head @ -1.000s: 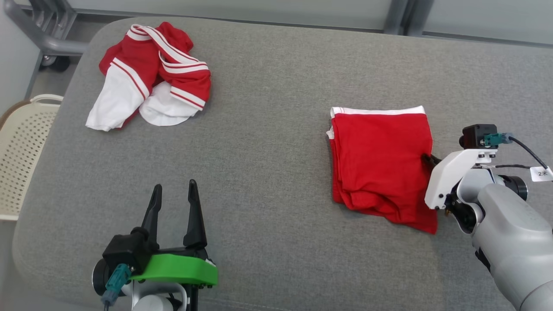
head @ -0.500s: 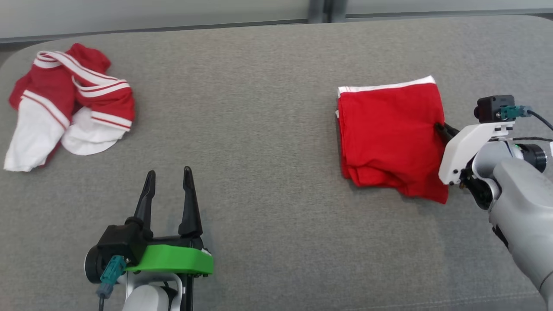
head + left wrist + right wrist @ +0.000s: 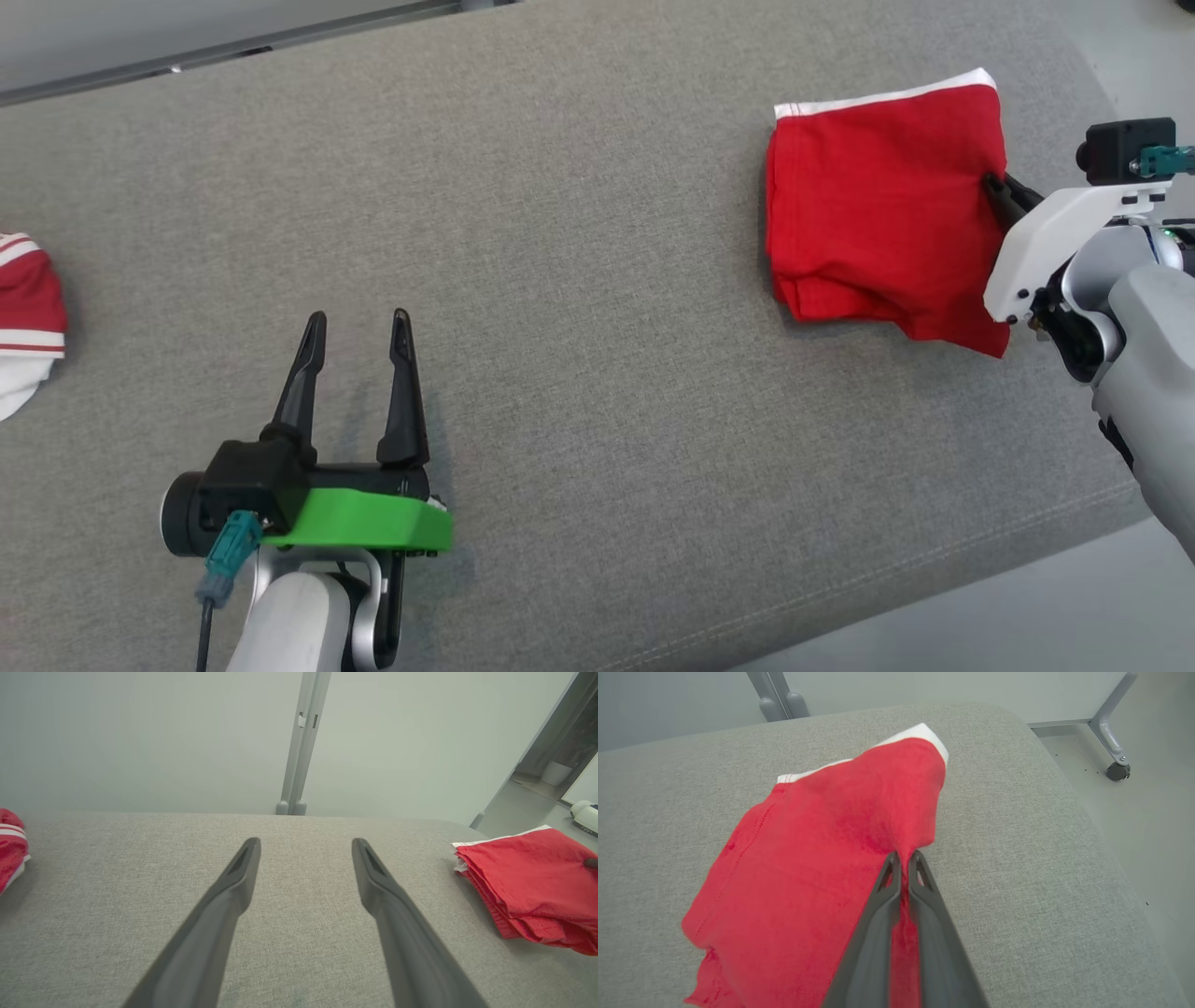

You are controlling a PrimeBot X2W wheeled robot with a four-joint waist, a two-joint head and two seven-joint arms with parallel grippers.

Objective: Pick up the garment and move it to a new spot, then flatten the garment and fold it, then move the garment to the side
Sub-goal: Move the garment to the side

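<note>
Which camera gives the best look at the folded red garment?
Head view: nearly the whole folded garment lies in frame, white band at its far edge. Right wrist view shows it close, partly behind the right gripper pinching its edge. Left wrist view cuts off its right side.

The folded garment (image 3: 878,215) is solid bright red with one white band along its edge. The other garment (image 3: 23,308) is red too, with white stripes and a white patch. The tabletop (image 3: 597,280) is plain speckly grey fabric. The left tool (image 3: 358,319) is black on a lime-green bracket (image 3: 364,525), and the right tool (image 3: 904,856) is dark grey on a white bracket (image 3: 1055,233).
</note>
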